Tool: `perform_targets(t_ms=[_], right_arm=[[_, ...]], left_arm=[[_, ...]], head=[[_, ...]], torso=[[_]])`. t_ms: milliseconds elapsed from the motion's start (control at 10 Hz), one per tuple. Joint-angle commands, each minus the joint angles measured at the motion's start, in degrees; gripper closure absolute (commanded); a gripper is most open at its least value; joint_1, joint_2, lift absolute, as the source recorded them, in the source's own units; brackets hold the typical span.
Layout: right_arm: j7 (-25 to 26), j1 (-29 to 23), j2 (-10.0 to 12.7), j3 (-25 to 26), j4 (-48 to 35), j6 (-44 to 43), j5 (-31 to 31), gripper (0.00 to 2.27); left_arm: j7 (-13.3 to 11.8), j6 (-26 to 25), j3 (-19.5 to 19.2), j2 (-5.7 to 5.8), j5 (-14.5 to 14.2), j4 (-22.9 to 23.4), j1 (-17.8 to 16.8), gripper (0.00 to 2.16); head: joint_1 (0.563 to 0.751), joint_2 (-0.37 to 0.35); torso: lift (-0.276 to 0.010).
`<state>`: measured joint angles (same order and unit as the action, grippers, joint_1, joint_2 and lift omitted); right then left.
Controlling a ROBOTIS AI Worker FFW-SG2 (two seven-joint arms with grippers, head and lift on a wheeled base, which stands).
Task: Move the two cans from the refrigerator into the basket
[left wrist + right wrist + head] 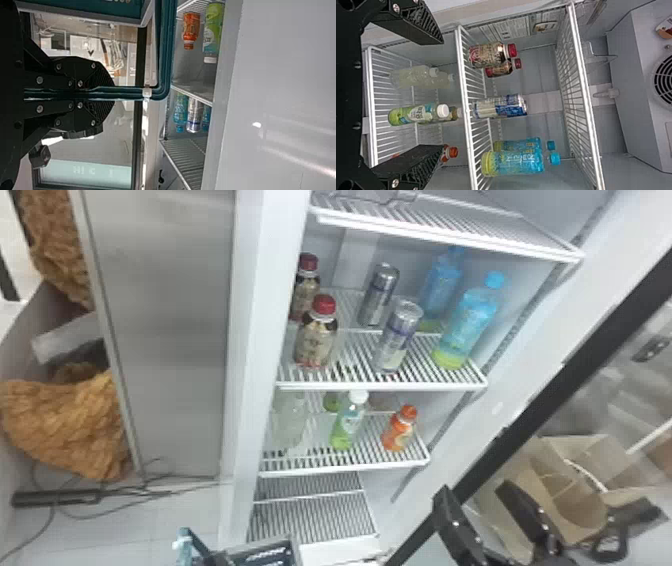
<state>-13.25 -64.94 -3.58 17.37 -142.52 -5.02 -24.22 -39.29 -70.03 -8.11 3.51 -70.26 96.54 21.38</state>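
- Gripping the handle [170,59] of the basket [296,547], the left claw [114,93] is narrow; if tilted, the basket might spill.
- The right claw [443,95] is wide, empty; drifting sideways, it could knock the blue bottle [467,325].
- On the refrigerator shelf [325,386], the front can [398,337] could topple the rear can [379,295], if bumped.
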Motion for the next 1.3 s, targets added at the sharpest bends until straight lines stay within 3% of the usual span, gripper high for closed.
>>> perform_targets(t_ms=[0,700,1200], right_arm=[[0.0,0.0,0.0,0.0,0.0,0.2,0.0,0.11],[0.1,1.0,-0.1,0.0,0.7,0.5,0.5,0.11],[0.3,10.0,-0.1,0.0,4.9,1.6,3.5,0.11]], left_arm=[[0.0,0.0,0.0,0.0,0.0,0.0,0.1,1.19],[0.0,0.0,0.1,0.0,-0.1,0.0,0.4,1.19],[0.0,0.0,0.2,0.09,-0.4,0.0,0.3,1.19]], head=[[0.695,-0.35],[0.695,-0.35],[0.695,-0.35]], torso=[[-0.031],[-0.031],[-0.031]])
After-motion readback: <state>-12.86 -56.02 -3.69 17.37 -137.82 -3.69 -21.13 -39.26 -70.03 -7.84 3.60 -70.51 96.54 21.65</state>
